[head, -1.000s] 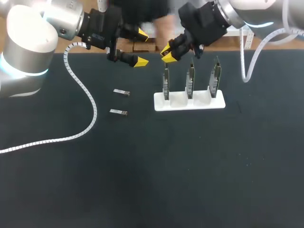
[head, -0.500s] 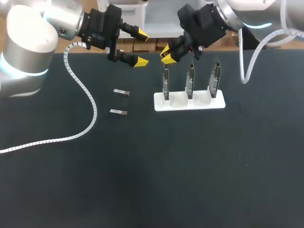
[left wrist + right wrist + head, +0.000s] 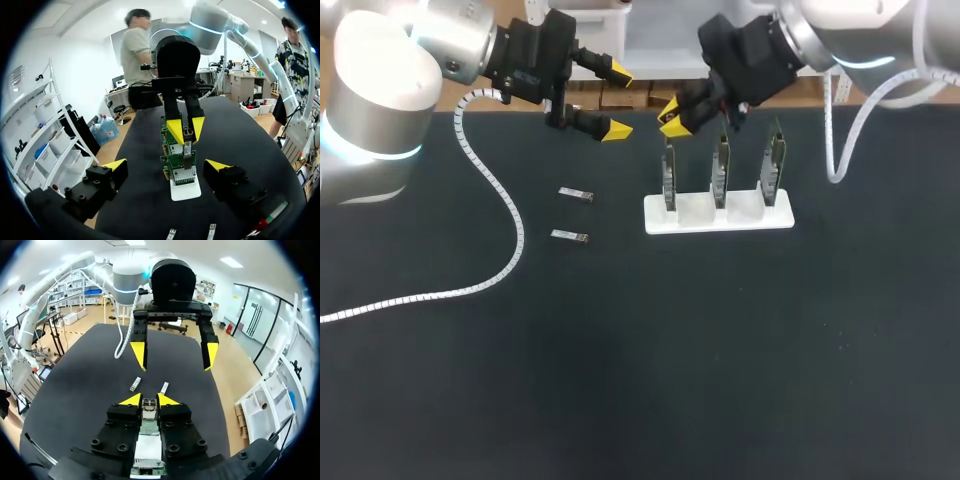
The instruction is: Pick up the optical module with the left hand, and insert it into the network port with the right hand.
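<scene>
- Pinching an optical module [image 3: 149,406] between its yellow fingertips, my right gripper [image 3: 149,400] hung just above the leftmost circuit board [image 3: 669,178] of three standing upright in the white holder [image 3: 720,217].
- From the left wrist view, that module pointed down from between the tips, right over the board's top edge. I could not tell whether it touched the port.
- My left gripper [image 3: 618,100] hovered over the far edge of the black table [image 3: 720,350], beside the right gripper, its fingers spread wide with nothing between them.
- Two more modules lay flat on the table to the left of the holder: the far spare module [image 3: 576,195] and the near spare module [image 3: 569,236], close together but apart.
- A white ribbed cable [image 3: 510,215] curved across the table beside those two.
</scene>
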